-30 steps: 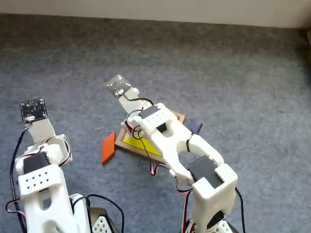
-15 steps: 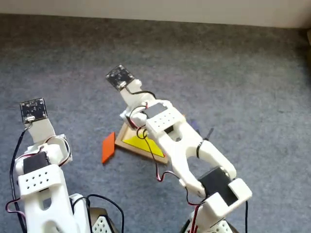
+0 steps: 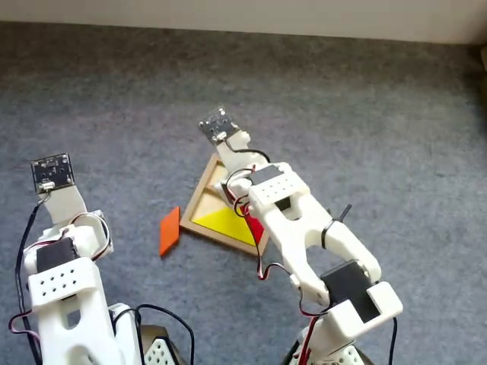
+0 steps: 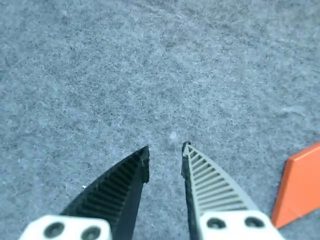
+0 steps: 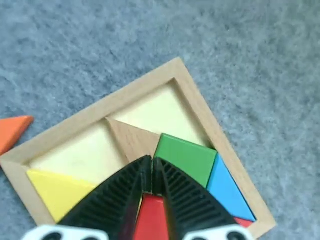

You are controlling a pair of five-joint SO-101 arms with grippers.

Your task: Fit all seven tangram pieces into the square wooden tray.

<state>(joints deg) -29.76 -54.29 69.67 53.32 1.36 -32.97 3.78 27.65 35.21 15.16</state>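
The square wooden tray (image 5: 100, 107) lies on the grey carpet. It holds a yellow triangle (image 5: 55, 192), a wood-coloured triangle (image 5: 131, 139), a green square (image 5: 186, 156), a blue triangle (image 5: 227, 187) and a red piece (image 5: 152, 220). My right gripper (image 5: 151, 167) hangs shut just above the tray's middle, over the red piece, with nothing between its fingers. In the high view the right arm (image 3: 278, 198) covers the tray's (image 3: 196, 194) right part. An orange piece (image 3: 169, 230) lies on the carpet left of the tray. My left gripper (image 4: 165, 150) is open over bare carpet, the orange piece (image 4: 300, 185) beside it.
Grey carpet (image 3: 365, 114) spreads on all sides of the tray. A pale wall edge (image 3: 243, 15) runs along the far side. Loose cables (image 3: 262, 266) hang from the right arm near the tray's near corner.
The right arm has swung to the right across the tray, uncovering the tray's left part and hiding a purple piece on its right. The left arm has not moved.
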